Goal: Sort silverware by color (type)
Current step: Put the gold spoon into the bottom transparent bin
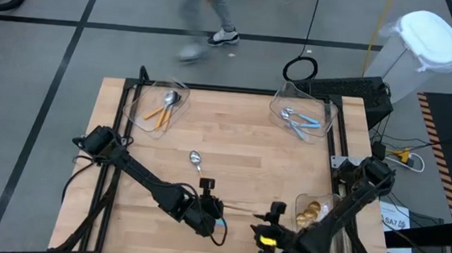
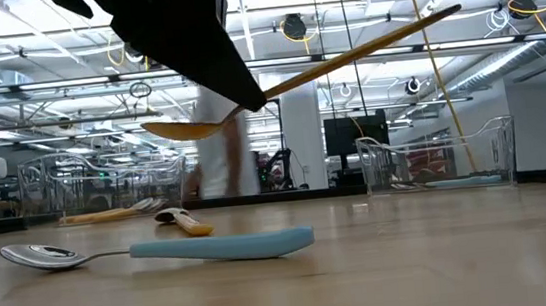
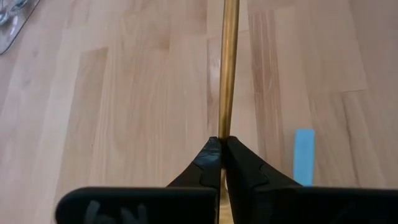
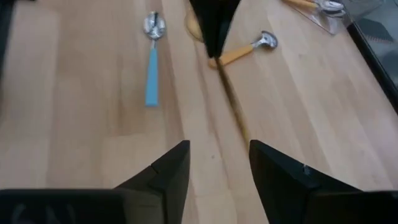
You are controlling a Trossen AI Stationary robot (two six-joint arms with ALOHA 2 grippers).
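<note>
My left gripper point(image 1: 207, 208) is shut on a gold spoon point(image 2: 345, 61), lifted above the table's near middle. The spoon's handle points toward my right gripper point(image 4: 217, 152), which is open, its fingers just short of the handle's free end point(image 4: 244, 132). A blue-handled spoon point(image 2: 217, 246) lies flat on the table below, and an orange-handled spoon point(image 4: 244, 51) lies just beyond it. Three clear bins hold more spoons: orange-handled ones in the bin point(image 1: 163, 105) at the far left, blue-handled ones in the bin point(image 1: 301, 120) at the far right, gold ones in the bin point(image 1: 312, 210) at the near right. My left gripper pinches the gold spoon between its two fingers point(image 2: 247, 95) on the handle close to the bowl point(image 3: 224, 134). The fingers slant down from the table's left side. The spoon is lifted clear and tilted, bowl point(image 2: 178, 129) low and the handle's free end point(image 2: 452, 10) high.
A person's legs point(image 1: 210, 16) pass on the floor beyond the far edge. A white bin point(image 1: 426, 45) stands off the table at the far right. Bare wood lies between the two far bins and around the loose spoons.
</note>
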